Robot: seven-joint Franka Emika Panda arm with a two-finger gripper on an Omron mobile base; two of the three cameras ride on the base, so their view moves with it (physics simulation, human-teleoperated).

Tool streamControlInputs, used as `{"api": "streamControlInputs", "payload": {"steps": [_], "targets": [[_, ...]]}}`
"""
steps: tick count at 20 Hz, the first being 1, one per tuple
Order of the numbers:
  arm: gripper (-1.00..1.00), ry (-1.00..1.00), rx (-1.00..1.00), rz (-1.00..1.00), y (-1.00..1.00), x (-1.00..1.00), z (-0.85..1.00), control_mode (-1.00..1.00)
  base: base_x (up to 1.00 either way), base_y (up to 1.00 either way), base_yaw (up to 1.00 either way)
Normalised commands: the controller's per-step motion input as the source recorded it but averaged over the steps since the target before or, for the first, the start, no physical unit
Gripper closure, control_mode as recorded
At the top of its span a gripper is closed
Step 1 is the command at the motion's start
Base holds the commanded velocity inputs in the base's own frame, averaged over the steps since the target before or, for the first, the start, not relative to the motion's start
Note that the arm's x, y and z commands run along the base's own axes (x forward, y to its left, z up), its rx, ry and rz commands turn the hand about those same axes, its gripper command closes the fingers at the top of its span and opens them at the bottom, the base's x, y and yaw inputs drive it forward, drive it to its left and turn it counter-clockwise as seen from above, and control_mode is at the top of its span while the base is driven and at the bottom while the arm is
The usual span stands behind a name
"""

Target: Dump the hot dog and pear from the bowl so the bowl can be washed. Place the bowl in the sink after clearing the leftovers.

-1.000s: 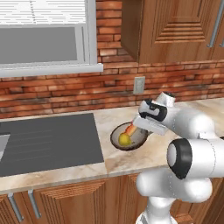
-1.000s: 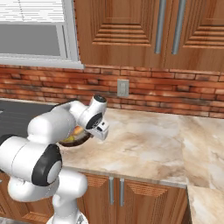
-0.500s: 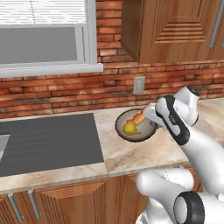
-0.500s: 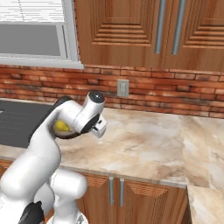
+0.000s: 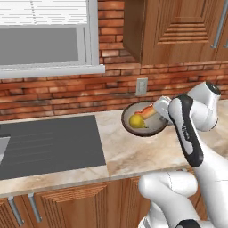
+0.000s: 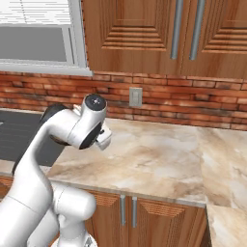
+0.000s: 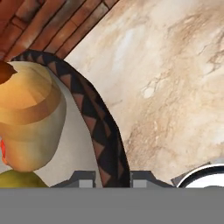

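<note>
**A:** While the two-finger tool (image 7: 113,179) is clenched on the dark brown patterned rim of the shallow round bowl (image 5: 143,130), what matters most for the tipping?

**B:** Keeping that pinch firm, I'd say. In the hand view the rim runs straight down between the dark fingertips (image 7: 83,178), so the grasp is on a thin edge, and a heavy load could lever the bowl about it.

**A:** Where does the bowl sit now?

**B:** In the left base view it is tilted, its mouth turned towards the camera, above the marbled beige worktop (image 5: 133,153) near the brick wall. Whether its lower edge touches the stone I cannot tell. The orange-red sausage in its tan bun (image 5: 146,111) and the small yellow pear (image 5: 136,121) are both inside, the pear lower down.

**A:** So nothing has spilled?

**B:** Not that I can see. The next move, in my view, calls for a steeper roll of the wrist, done smoothly, so both leftovers slide out onto the bare worktop rather than bounce.

**A:** And the risk?

**B:** The pear is round; it may roll off towards the dark grey ribbed sink surround (image 5: 49,144) to the left. Tipping away from that side would be wiser. The bun could also wedge against the rim, so a short pause at full tilt seems sensible before carrying the bowl over.
</note>
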Motion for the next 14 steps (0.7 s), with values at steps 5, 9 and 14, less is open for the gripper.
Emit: {"api": "streamControlInputs", "payload": {"steps": [5, 9, 14], "targets": [[1.00, 0.09, 0.26, 0.00, -0.36, -0.34, 0.30, -1.00, 0.00, 0.00, 0.00], [1.00, 0.10, 0.06, 0.00, -0.10, 0.00, 0.01, -1.00, 0.00, 0.00, 0.00], [1.00, 0.00, 0.00, 0.00, 0.00, 0.00, 0.00, -1.00, 0.00, 0.00, 0.00]]}}
